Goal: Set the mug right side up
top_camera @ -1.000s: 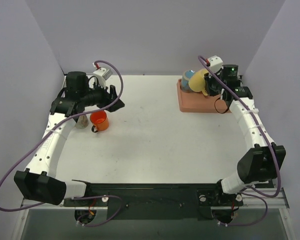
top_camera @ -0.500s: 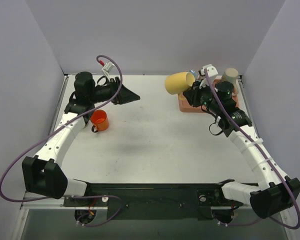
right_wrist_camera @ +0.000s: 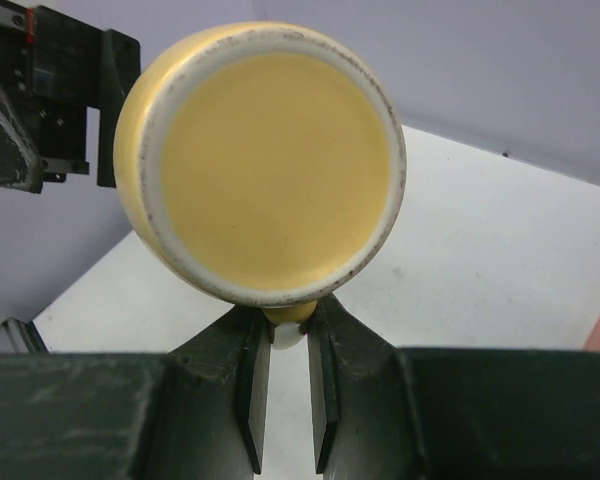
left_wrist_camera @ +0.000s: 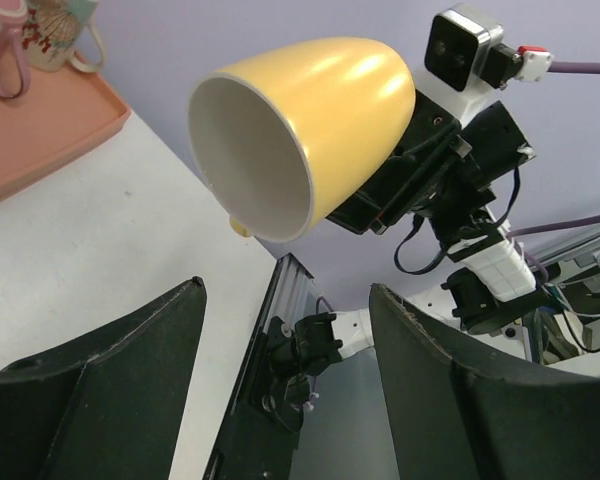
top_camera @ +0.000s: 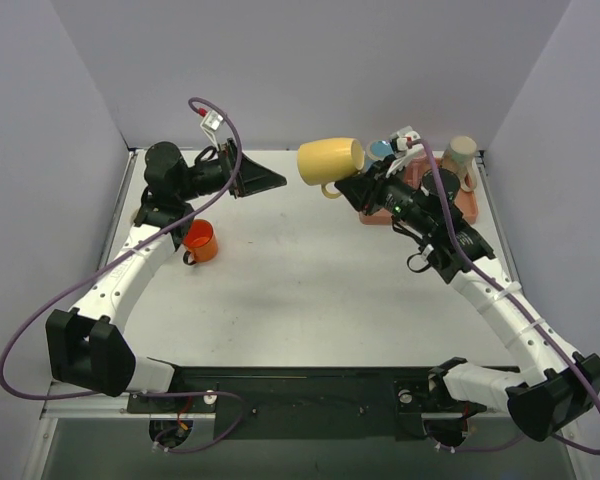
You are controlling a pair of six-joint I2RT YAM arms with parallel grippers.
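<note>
Hanging above table (top_camera: 310, 290), left of pink tray (left_wrist_camera: 40, 130) and clear of it: yellow mug (top_camera: 330, 160), on its side, mouth away from tray, base toward it. Ceramic by look: rigid, fairly weighty, glaze likely slippery, would chip if dropped. Right gripper (right_wrist_camera: 285, 328) clamped on handle (right_wrist_camera: 290, 313) beneath mug body — narrow hold, mug may pivot. Left gripper (top_camera: 270, 182) farther left of tray, fingers spread, empty, facing mouth — rim wall looks the steadier second hold.
</note>
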